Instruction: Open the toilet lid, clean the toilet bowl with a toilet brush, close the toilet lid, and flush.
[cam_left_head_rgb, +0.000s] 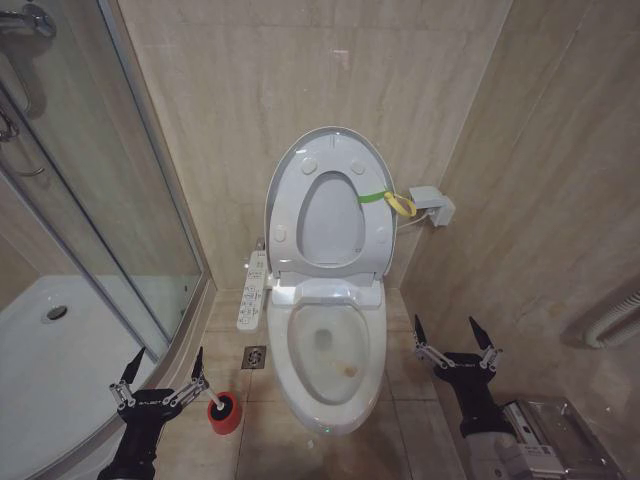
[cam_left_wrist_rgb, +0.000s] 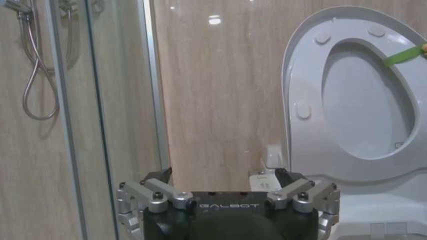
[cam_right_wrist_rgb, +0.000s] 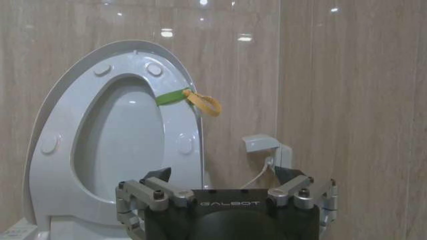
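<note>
- Toilet lid (cam_left_head_rgb: 326, 200) stands raised, leaning back against the tiled rear wall; the ring seat is up with it, its underside and round bumpers facing forward. A yellow-green strap loop (cam_left_head_rgb: 390, 200) hangs off the lid's right edge.
- Toilet bowl (cam_left_head_rgb: 330, 355) is uncovered, sitting on the floor against the rear wall between the two arms. Brownish marks show on the inner surface toward the front. The white button panel (cam_left_head_rgb: 252, 290) juts from the bowl's left side.
- Toilet brush (cam_left_head_rgb: 224, 410) sits in a red holder cup on the floor tiles just left of the bowl's front, near the shower enclosure's curved sill; its details are too small to make out.
- Left gripper (cam_left_head_rgb: 165, 372) hovers high over the floor at the left of the bowl, well above the red cup and not touching it. Forearm comes up from the lower edge, fingers pointing up and forward, spread wide, nothing between them. Its wrist camera faces the wall and the raised lid.
- Right gripper (cam_left_head_rgb: 452, 340) hovers at the right of the bowl's front, above the floor tiles near the right wall. Same pose: forearm rising from below, fingers splayed apart, holding nothing.
- A small white box (cam_left_head_rgb: 432, 205) with a cable is mounted on the right wall near the strap.
</note>
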